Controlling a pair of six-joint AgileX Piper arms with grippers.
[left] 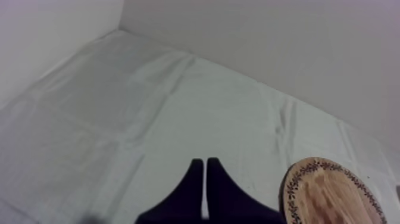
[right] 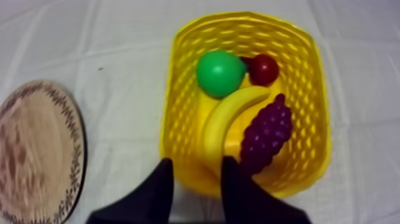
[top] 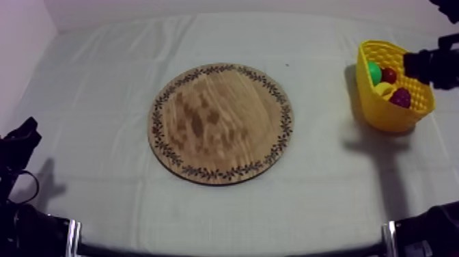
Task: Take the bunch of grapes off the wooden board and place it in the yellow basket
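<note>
The purple bunch of grapes (right: 266,134) lies inside the yellow basket (right: 178,77), next to a banana (right: 223,122), a green pear (right: 220,72) and a small red fruit (right: 263,69). My right gripper (right: 196,170) hovers open above the basket's near rim with nothing between its fingers. In the top view the basket (top: 382,113) stands at the far right with the grapes (top: 401,98) in it and my right gripper (top: 413,65) over its rim. The round wooden board (top: 220,123) is bare. My left gripper (left: 206,170) is shut, low at the table's left (top: 24,137).
The board's patterned rim (left: 333,193) lies well to the right of my left gripper, and the board (right: 36,149) sits well apart from the basket across bare cloth. A pale wall runs along the table's back and left.
</note>
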